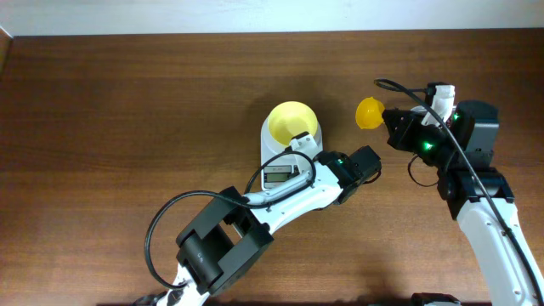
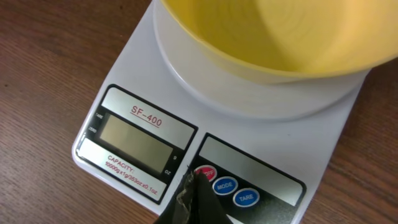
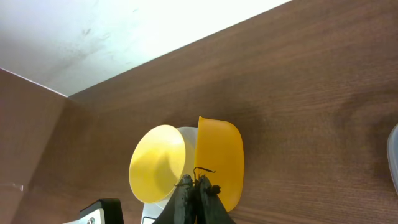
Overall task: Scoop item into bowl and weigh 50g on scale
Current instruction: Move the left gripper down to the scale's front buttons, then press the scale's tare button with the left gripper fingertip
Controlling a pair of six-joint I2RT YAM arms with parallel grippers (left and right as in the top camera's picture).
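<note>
Bowl [image 1: 291, 121], pale yellow, round, atop white scale [image 2: 144, 38]; display [image 2: 135, 140] blank

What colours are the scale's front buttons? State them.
One red, two blue buttons on the white scale; clearest in the left wrist view.

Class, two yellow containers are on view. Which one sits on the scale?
The paler yellow bowl: it rests on the white scale. The darker, orange-yellow scoop is held by the right gripper, off to the scale's side.
</note>
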